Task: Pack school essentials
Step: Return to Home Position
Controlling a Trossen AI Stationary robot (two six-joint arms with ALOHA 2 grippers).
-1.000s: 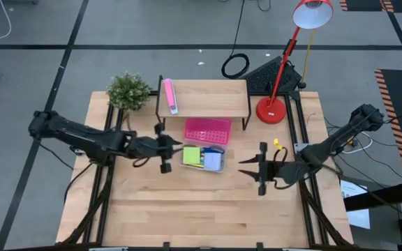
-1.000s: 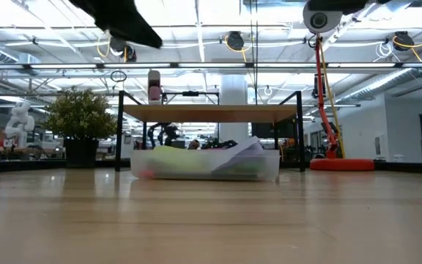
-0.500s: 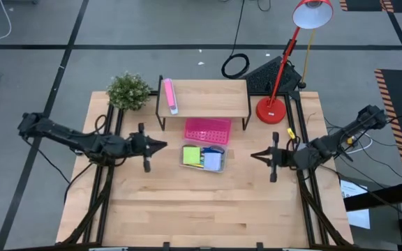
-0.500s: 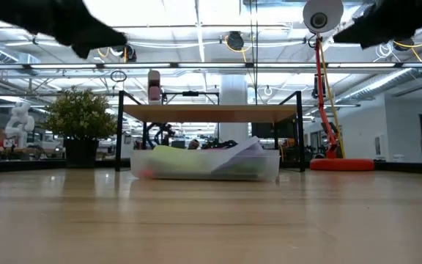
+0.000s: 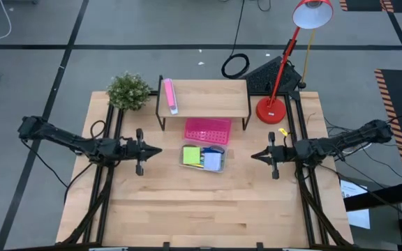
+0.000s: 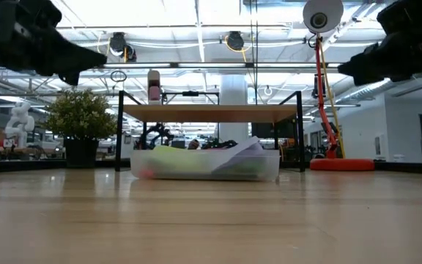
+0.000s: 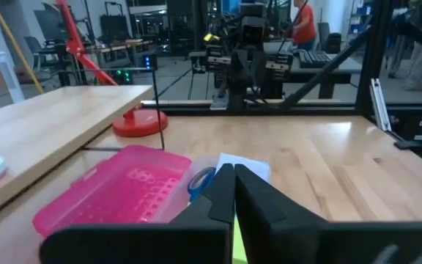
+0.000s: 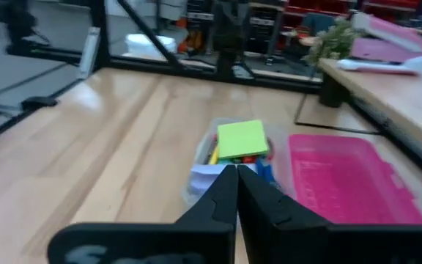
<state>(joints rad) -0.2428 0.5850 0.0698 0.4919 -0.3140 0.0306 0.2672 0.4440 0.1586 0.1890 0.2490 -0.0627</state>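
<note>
Clear box (image 5: 203, 159) of stationery, long axis left-right, grippers flanking

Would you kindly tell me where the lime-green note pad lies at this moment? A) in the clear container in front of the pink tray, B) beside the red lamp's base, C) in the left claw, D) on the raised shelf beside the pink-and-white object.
A: the lime-green note pad lies inside the clear container, just in front of the pink tray, and neither claw touches it.
</note>
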